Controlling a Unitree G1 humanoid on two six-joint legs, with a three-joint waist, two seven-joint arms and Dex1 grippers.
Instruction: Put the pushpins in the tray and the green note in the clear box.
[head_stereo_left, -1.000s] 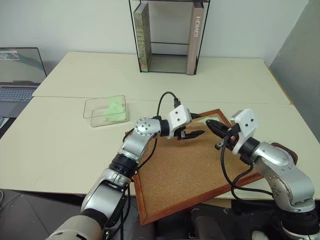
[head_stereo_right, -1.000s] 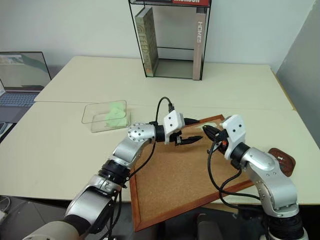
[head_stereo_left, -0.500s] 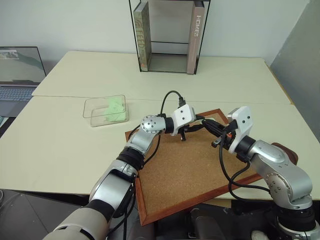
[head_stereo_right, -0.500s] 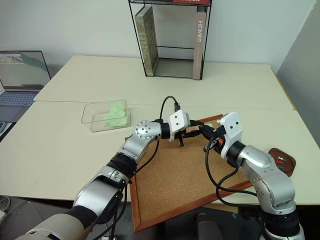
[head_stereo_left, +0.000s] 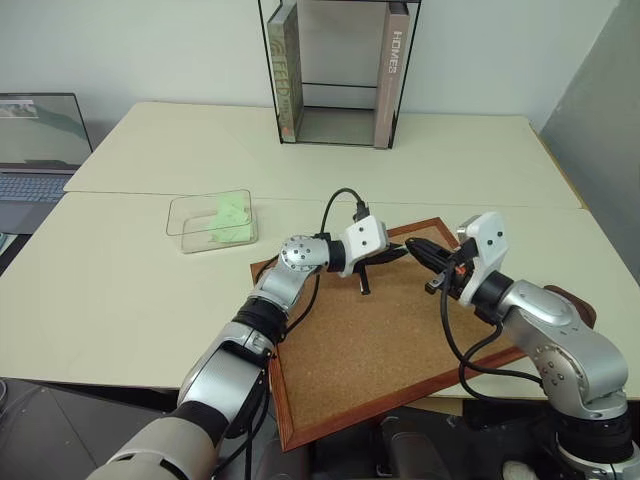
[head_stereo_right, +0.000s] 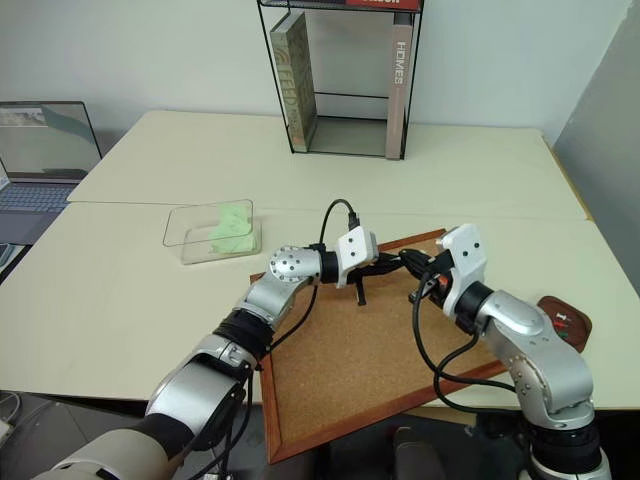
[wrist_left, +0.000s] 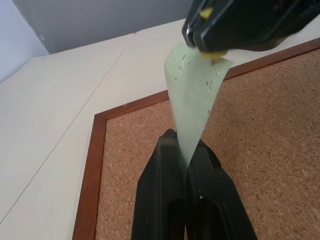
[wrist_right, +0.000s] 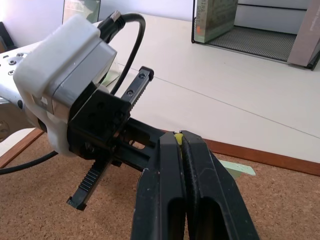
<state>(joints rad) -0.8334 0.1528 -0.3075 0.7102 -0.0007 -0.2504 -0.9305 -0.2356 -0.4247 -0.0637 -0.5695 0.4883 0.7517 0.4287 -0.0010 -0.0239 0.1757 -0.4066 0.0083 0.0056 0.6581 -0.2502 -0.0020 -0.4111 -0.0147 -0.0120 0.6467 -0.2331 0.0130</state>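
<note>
My left gripper (wrist_left: 186, 150) was closed on one end of a green note (wrist_left: 194, 100), the slip pinched between the two black fingers (wrist_left: 160, 170). My right gripper (wrist_right: 181, 142) was clamped shut at the other end of that slip, with a yellow pushpin (wrist_right: 177, 137) showing between its fingertips. From the left wrist, the yellow head sat right at the note's far edge, under the right fingertips. The two grippers met tip to tip above the far part of the corkboard (head_stereo_left: 400, 330), near its upper corner — the note stretched between them, clear of the cork. Whether the pin's point was through the paper, I could not tell.

The clear box (head_stereo_left: 190, 215) stood on the table (head_stereo_left: 120, 280) to my left, well apart from the board, with a pale green slip (head_stereo_left: 230, 218) lying inside it against its right-hand wall. The tray (head_stereo_right: 568, 322) sat at the right edge of the table, just beyond the board's right corner and partly hidden behind my right arm; small pins showed in it, red among them, too small to count.

Behind — a black wire book stand (head_stereo_left: 338, 70) with books upright at each side. A laptop (head_stereo_left: 35, 150) sat open at far left.
</note>
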